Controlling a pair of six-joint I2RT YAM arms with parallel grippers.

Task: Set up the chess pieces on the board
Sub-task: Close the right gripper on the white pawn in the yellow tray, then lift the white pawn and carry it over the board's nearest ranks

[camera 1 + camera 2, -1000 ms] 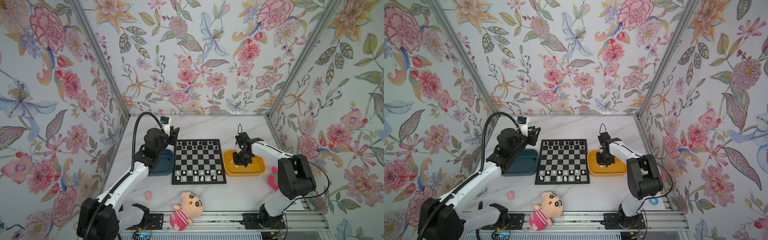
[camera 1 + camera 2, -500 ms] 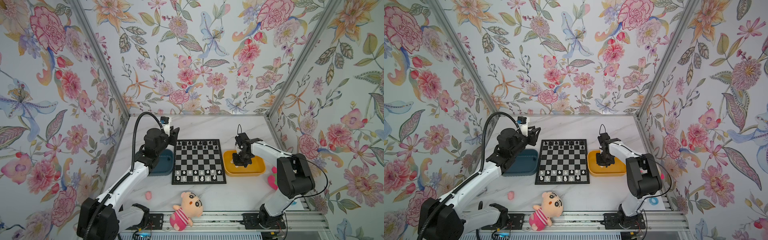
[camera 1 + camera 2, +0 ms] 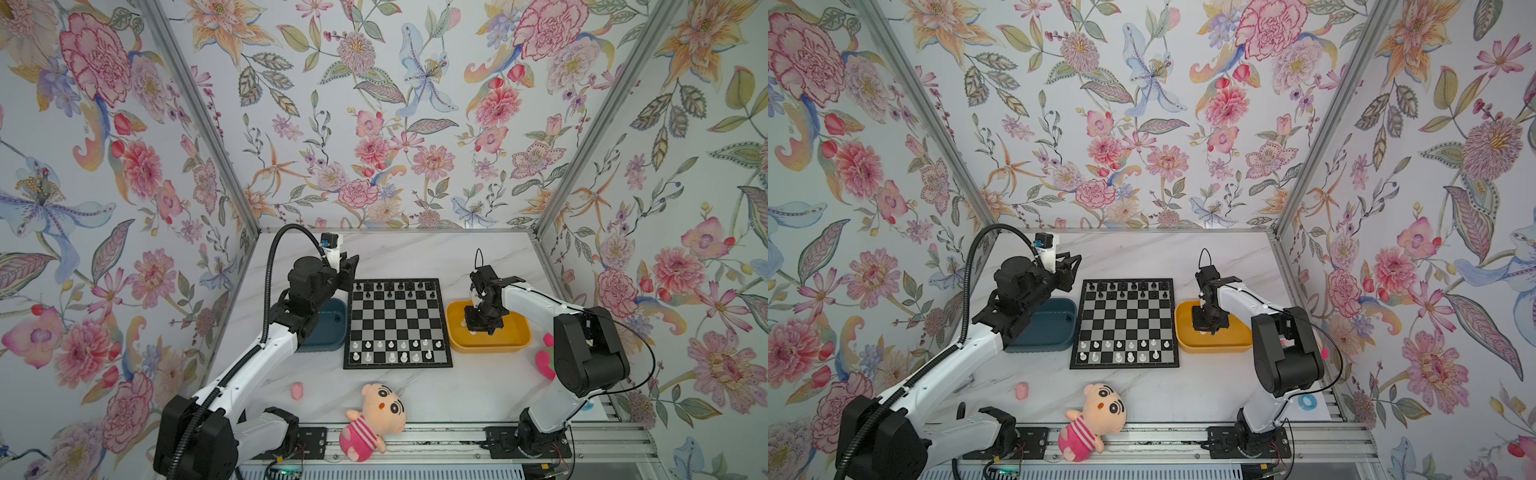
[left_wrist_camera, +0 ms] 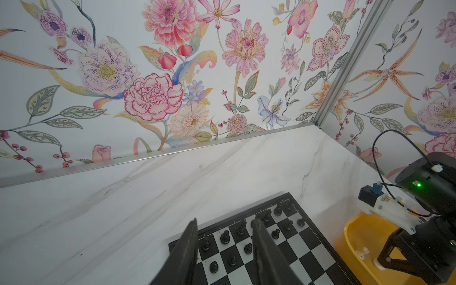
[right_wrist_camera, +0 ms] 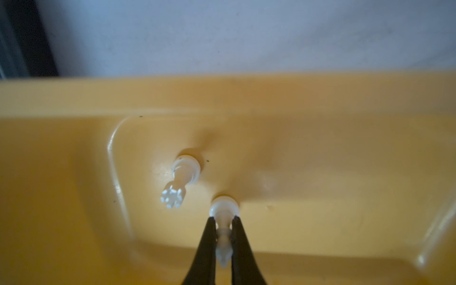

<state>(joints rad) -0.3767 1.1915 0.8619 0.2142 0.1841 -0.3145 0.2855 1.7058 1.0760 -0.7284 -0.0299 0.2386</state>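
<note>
The right pincer point(image 5: 224, 218) is narrower than a second ago. Its jaws, which stood further apart then, now close in on a white chess piece point(image 5: 224, 207). Both black fingers point(image 5: 209, 237) press against its slim stem, just above the round base that rests on the floor of the yellow tray point(image 5: 320, 172). In both top views this closing is too slight to make out.

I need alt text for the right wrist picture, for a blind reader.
The right end effector grips a white chess piece by its neck between two black fingers, inside a yellow tray. A second white piece with a crown-like top sits beside it, untouched.
</note>
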